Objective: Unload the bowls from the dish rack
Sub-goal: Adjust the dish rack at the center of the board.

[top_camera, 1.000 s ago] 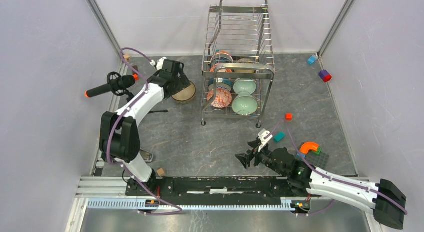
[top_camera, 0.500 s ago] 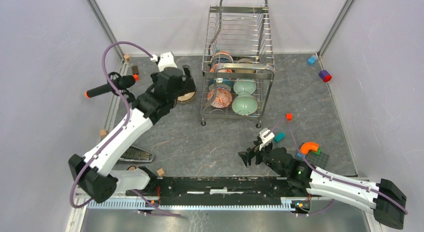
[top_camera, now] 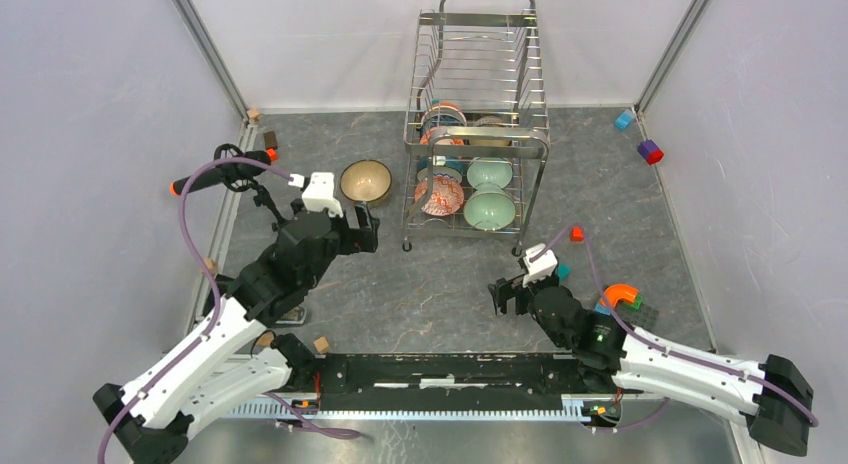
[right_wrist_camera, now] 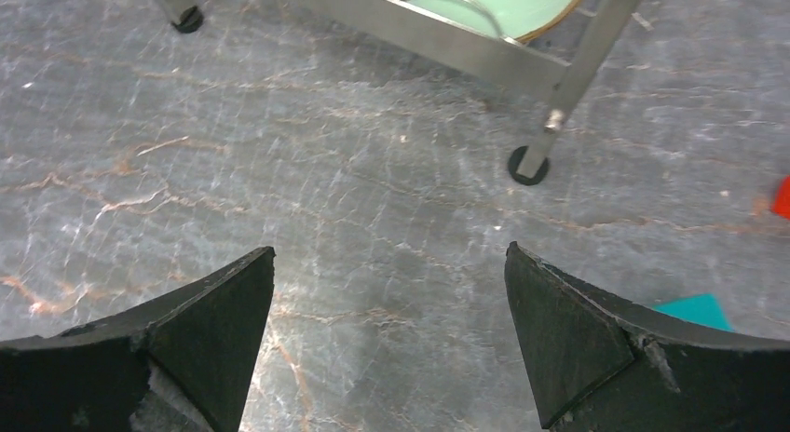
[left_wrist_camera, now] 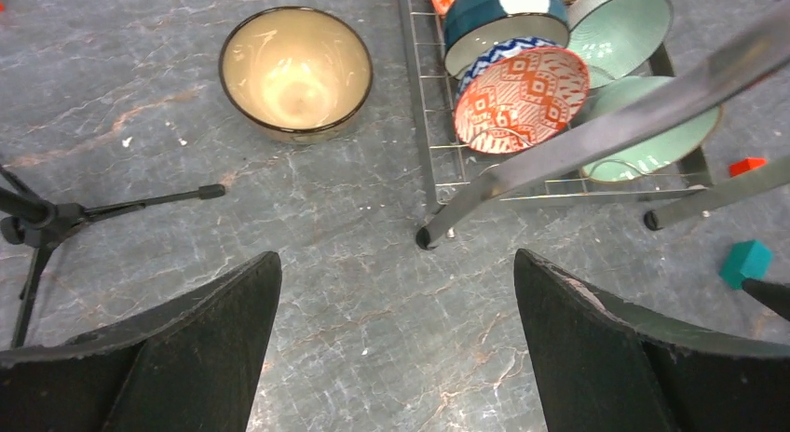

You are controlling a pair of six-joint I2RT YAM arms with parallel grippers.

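Between either pair of jaws nothing is held. The left jaws are spread wide above the desk [top_camera: 420,284], just to the left of the left front leg of the dish rack [top_camera: 478,134]. The right jaws gape equally wide, low before its right front leg.

A tan bowl [left_wrist_camera: 296,74], dark-rimmed and glossy inside, is set upright just left of the rack. The other bowls are stood on edge in the rack's lower tier. An orange patterned bowl [left_wrist_camera: 522,99] is at front left, pale green bowls [top_camera: 490,209] are at front right, and more are packed close behind.

A slip is judged likely if a smooth glazed rim is pinched shallowly. The thin chrome tines and the rail overhead could be snagged by a finger, and the rack could be dragged on its tube legs. Neighbouring bowls could be knocked and chipped when one is lifted.
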